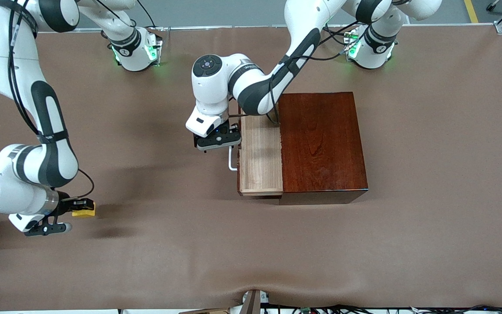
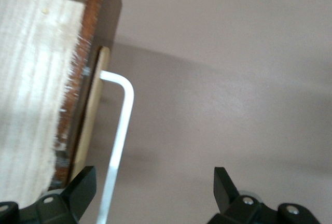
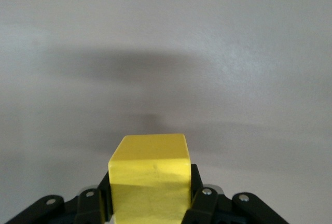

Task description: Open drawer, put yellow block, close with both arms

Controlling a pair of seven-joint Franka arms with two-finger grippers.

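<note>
A: The right gripper [image 3: 150,203] is clamped on the yellow block [image 3: 149,175], over the desk [image 1: 429,131] at the right arm's end, well apart from the drawer [image 1: 260,159]. If that pinch is shallow, the block could slip in transit.

B: And the left gripper [image 2: 153,190]?

A: Its fingers are spread wide, with the white handle [image 2: 118,146] just inside one fingertip [image 2: 83,185]. The drawer is only partly out of the dark wooden box [image 1: 320,141]; an off-centre close could skid off the bar, leaving a narrow opening for the block.
</note>
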